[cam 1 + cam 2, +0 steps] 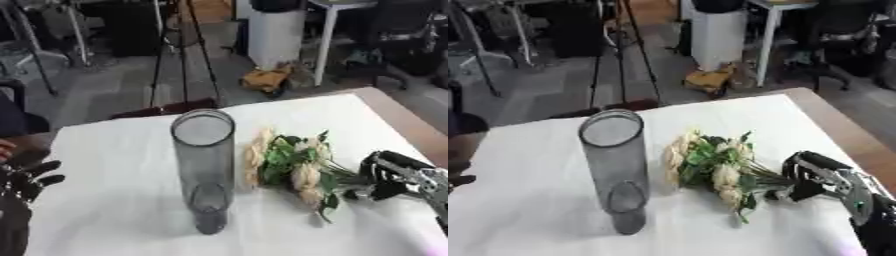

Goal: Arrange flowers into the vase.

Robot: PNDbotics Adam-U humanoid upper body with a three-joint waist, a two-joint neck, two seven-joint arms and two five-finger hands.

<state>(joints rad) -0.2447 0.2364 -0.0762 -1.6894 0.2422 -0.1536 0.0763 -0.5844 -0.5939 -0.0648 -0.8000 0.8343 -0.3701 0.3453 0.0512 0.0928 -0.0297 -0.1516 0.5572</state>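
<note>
Here one tall vase [204,170] stands upright; right hand [815,175] curls around one bouquet's [293,167] stems, left hand [26,182] relaxed open

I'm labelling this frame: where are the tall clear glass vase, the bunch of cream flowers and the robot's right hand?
tall clear glass vase [204,170], left eye view, mid wall
bunch of cream flowers [304,176], left eye view, a bloom
right hand [815,172], right eye view, curled fingers at the stems

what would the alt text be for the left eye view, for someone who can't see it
The right robot hand curls around the stems of a bouquet of cream roses lying on a white tablecloth, beside a tall, empty clear glass vase standing upright. The left robot hand rests open at the table's left edge, fingers up.
</note>
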